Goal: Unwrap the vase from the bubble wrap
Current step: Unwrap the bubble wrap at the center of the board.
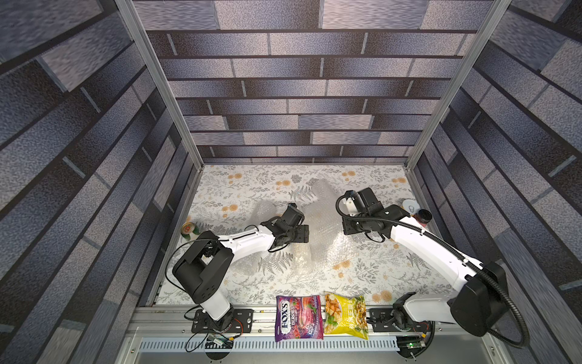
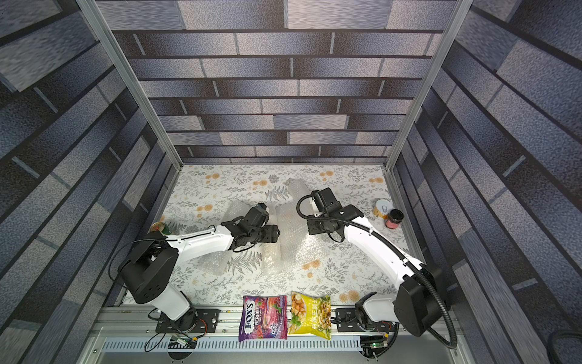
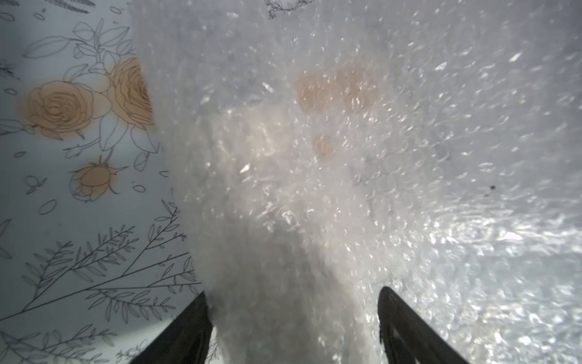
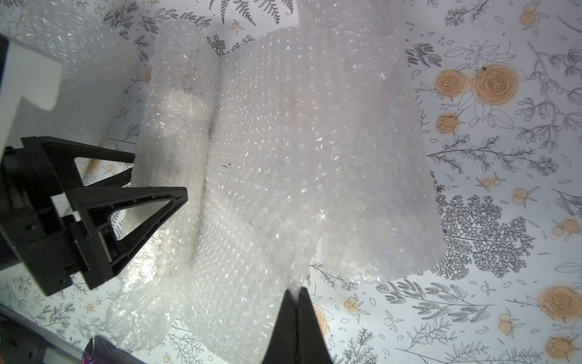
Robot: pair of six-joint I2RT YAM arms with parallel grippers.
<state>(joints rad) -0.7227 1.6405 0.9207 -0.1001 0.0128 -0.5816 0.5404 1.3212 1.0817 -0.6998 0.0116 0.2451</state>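
Floral-printed tabletop [image 1: 283, 182] covers the floor of a booth walled with brick-pattern panels. The bubble wrap [image 1: 321, 233] sprawls across the middle of it in both top views, between the 2 arms. In the right wrist view the wrap reads as 2 parts: a tight roll at centre left and a looser sheet spreading from it toward the centre and right. A paler, denser core shows through the roll. That is probably the vase, though nothing of it lies bare.

The right gripper [image 4: 297, 291], at the bottom centre of its own view, has its jaws pressed together on a drawn-up corner of the loose sheet, which puckers into a peak at the tips. That hold looks meant to peel the free layer away from the roll. The left gripper [image 3: 293, 293] has its 2 fingers spread, with the roll filling the gap between them at the bottom of the left wrist view. Whether they squeeze it I cannot tell. Its place suggests an anchor, keeping the bundle from sliding while the sheet is drawn off.

A purple Fox's candy bag [image 1: 299, 318] and a yellow snack bag [image 1: 346, 316] lie at the lower centre, well apart from the wrap.
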